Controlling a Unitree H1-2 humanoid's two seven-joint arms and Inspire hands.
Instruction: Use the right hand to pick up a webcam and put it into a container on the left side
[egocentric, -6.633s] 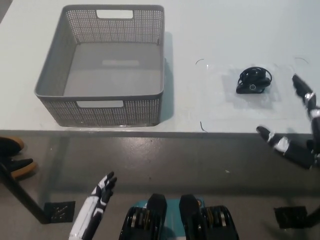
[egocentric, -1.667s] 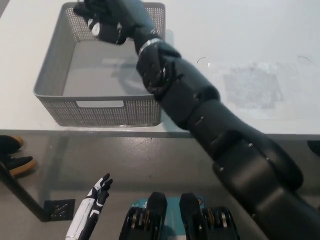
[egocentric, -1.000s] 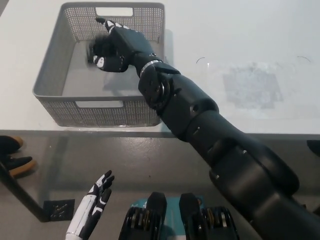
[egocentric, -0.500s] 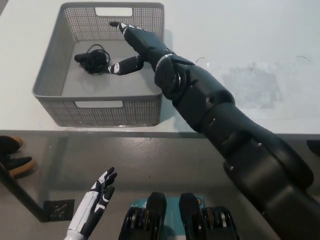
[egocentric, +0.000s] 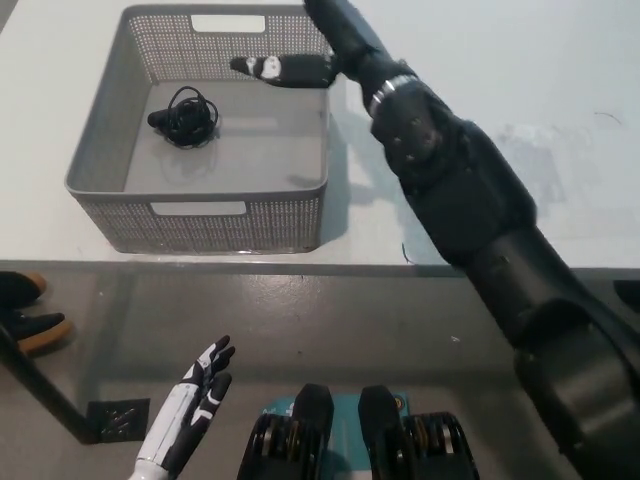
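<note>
A black webcam (egocentric: 183, 118) with its coiled cable lies on the floor of the grey mesh basket (egocentric: 110, 170), toward the basket's left side. My black right hand (egocentric: 310, 55) is open above the basket's far right corner, fingers spread and holding nothing, well to the right of the webcam. Its arm stretches from the bottom right across the white table. My white left hand (egocentric: 190, 410) rests open at the lower left, below the table's front edge.
The white table (egocentric: 480, 80) runs right of the basket, with a faint scuffed patch where the arm crosses. The table's front edge lies just below the basket. Dark shoes (egocentric: 25, 310) show on the floor at far left.
My right hand let the webcam go inside the basket and has since lifted up and to the right, away from it. The webcam stays where it dropped.
</note>
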